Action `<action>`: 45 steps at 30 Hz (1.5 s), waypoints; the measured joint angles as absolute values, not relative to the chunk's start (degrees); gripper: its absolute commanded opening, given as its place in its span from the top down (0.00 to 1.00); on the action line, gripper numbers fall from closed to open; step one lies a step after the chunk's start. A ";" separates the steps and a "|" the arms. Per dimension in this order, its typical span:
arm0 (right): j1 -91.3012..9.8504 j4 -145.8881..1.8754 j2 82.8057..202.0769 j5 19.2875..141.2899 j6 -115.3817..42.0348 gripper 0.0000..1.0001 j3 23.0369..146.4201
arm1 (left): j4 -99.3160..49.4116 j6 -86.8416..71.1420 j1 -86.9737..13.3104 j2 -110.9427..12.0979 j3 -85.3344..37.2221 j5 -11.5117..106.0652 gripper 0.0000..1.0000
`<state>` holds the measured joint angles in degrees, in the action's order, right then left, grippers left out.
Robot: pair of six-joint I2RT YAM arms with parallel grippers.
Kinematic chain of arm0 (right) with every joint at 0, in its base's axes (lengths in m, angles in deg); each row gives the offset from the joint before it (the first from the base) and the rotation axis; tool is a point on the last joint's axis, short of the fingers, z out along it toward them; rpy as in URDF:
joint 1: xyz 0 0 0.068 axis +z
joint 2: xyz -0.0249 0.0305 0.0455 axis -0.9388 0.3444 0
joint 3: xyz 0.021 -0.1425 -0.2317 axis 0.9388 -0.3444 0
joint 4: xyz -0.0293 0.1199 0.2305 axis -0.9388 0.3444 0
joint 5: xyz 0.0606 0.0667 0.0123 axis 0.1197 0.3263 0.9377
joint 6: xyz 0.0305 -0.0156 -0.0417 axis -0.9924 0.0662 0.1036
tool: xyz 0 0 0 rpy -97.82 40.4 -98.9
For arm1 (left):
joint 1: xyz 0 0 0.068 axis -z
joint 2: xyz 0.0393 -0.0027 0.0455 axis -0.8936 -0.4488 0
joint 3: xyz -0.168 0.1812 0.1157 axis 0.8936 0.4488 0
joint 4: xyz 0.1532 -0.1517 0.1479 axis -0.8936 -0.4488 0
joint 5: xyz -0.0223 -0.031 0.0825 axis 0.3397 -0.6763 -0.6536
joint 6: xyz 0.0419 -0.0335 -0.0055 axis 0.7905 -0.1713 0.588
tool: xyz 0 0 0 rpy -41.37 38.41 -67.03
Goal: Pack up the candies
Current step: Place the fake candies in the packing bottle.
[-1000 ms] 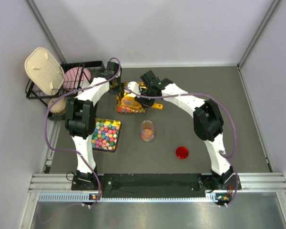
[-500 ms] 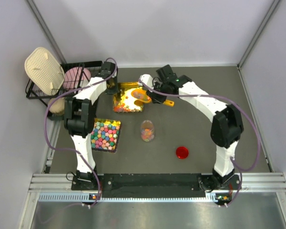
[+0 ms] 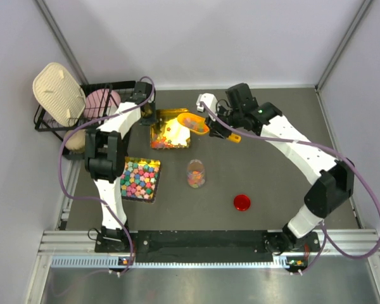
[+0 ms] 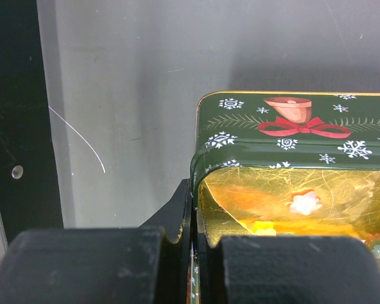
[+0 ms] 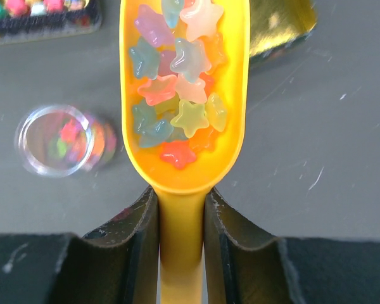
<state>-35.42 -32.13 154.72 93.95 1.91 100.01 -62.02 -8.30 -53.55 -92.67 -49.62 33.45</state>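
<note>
- Scoop [image 5: 182, 166], orange-yellow, is clamped by its handle between the fingers of the right tool [image 5: 180, 218], whose jaws are partly closed around it.
- Its bowl is heaped with star-shaped candies [image 5: 177, 95] in pink, orange, yellow and pale green.
- The left tool [image 4: 191, 221] is fully closed, pinching the wall of the green tin [image 4: 291, 142] near a corner.
- More candies lie on the tin's gold inside.
- From above, the scoop's bowl hangs at the tin's far right corner.
- A clear jar [image 3: 196, 173] stands upright on the surface [image 3: 272, 183], nearer the arms, with a few candies inside.
- A red lid [image 3: 242, 202] lies to the jar's right, and bigger bright sweets [image 3: 141, 179] to its left.
</note>
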 measured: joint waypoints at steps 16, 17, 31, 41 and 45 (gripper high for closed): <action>-28.88 -14.67 137.32 84.64 9.63 1.00 88.88 | -61.99 -8.32 -54.03 -92.67 -49.62 34.02 1.00; -28.09 -14.15 137.30 83.70 9.82 1.00 88.86 | -61.99 -8.30 -54.03 -92.67 -49.62 34.02 1.00; -22.67 -9.88 142.55 72.94 11.57 1.00 88.88 | -61.99 -8.30 -54.03 -92.67 -49.62 34.06 1.00; -20.71 -7.26 144.65 68.92 13.08 1.00 92.53 | -61.99 -8.30 -54.03 -92.67 -49.62 34.11 1.00; -19.81 -6.43 145.30 67.68 13.69 1.00 92.84 | -61.99 -8.30 -54.03 -92.67 -49.62 34.11 1.00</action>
<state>-19.81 -6.43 145.30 67.68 13.69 92.84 -61.99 -8.30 -54.03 -92.67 -49.62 34.11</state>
